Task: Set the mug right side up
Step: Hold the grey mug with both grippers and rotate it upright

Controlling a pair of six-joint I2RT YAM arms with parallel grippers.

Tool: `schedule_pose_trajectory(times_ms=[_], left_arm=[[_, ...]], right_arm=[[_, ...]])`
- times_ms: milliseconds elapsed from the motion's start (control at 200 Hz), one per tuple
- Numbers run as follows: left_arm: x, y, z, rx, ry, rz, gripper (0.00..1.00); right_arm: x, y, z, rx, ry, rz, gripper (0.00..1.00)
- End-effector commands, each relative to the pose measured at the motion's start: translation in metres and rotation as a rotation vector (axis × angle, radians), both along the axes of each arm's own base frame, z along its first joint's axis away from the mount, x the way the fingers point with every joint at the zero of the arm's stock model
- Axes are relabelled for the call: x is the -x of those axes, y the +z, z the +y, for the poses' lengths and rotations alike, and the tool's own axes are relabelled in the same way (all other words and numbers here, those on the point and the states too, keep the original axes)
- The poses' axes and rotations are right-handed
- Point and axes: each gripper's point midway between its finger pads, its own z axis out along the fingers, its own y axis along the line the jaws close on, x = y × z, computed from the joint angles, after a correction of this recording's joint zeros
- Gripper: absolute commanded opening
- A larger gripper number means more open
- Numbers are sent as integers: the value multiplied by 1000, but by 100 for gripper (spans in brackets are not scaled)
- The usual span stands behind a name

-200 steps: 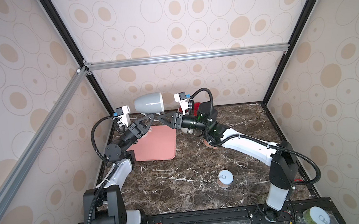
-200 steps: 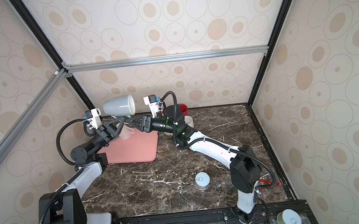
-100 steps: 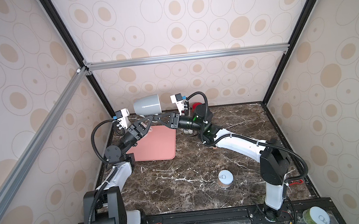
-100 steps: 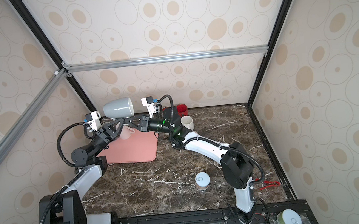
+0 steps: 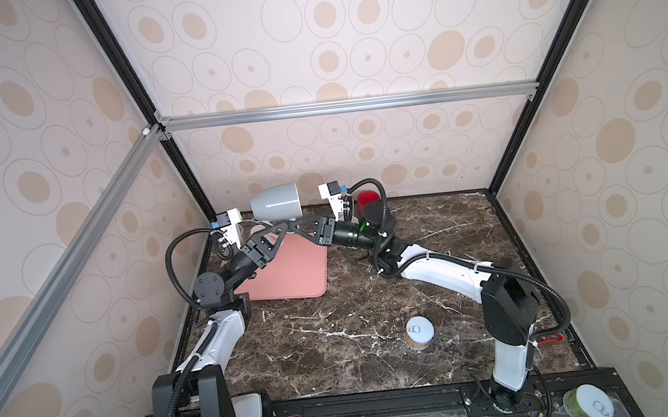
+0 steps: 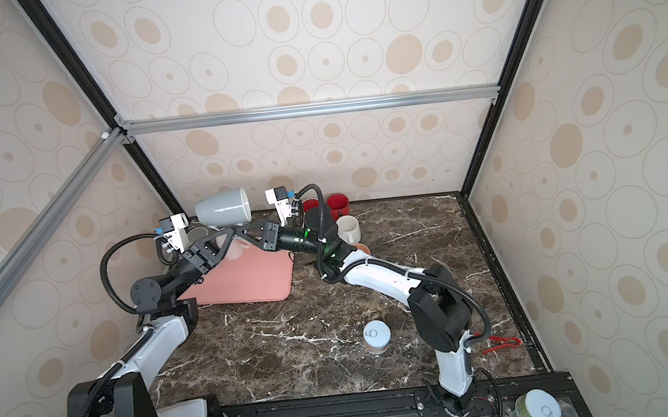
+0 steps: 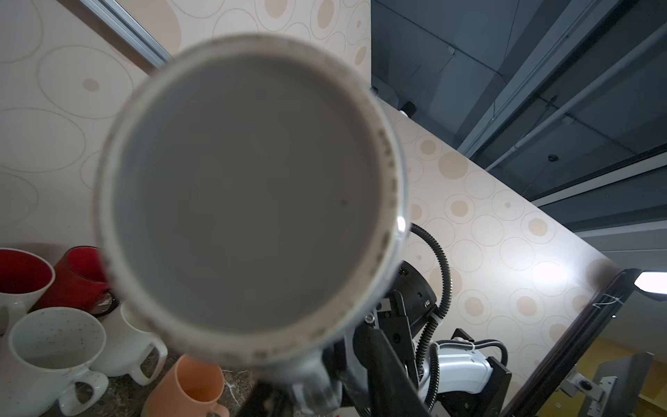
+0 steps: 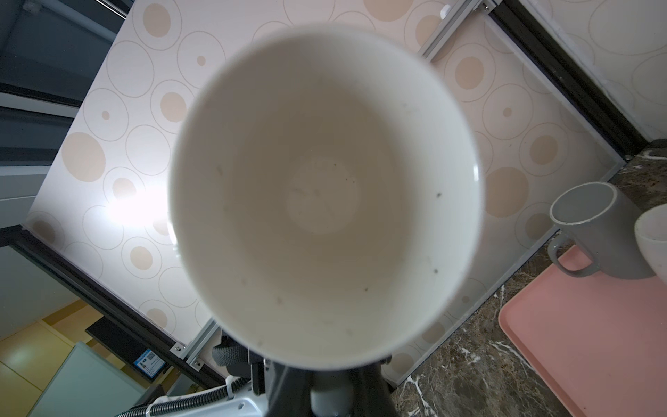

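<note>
Right jaws pinch handle of 1 grey mug (image 5: 277, 202), held on its side just above them; left jaws alongside, can't tell their state. Below: 1 pink tray (image 5: 292, 272), 2 mugs (image 8: 599, 231); behind right jaws 5 mugs (image 7: 54, 346)

Mug (image 5: 276, 202) hangs sideways over the tray (image 5: 293, 276) — cups (image 6: 347, 227) (several) behind, can (image 5: 419, 330) in front.

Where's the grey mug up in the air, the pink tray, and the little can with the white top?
grey mug (image 5: 276, 202): in a top view, on its outer side wall.
pink tray (image 5: 297, 273): in a top view, on its bare flat middle.
can (image 5: 419, 329): in a top view, on its white lid.
</note>
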Motion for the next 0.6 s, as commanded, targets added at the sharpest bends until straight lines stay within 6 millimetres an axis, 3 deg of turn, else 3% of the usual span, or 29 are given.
schedule_pose_trajectory(times_ms=[0, 305, 595], left_arm=[[20, 15, -8, -68, -11, -138, 40], [17, 4, -9, -114, -15, -121, 45], [8, -12, -6, -150, 22, -92, 45]], right_arm=[[-3, 33, -17, -107, -58, -72, 0], [-13, 24, -30, -106, -183, -107, 0], [-32, 17, -57, -91, -297, -95, 0]])
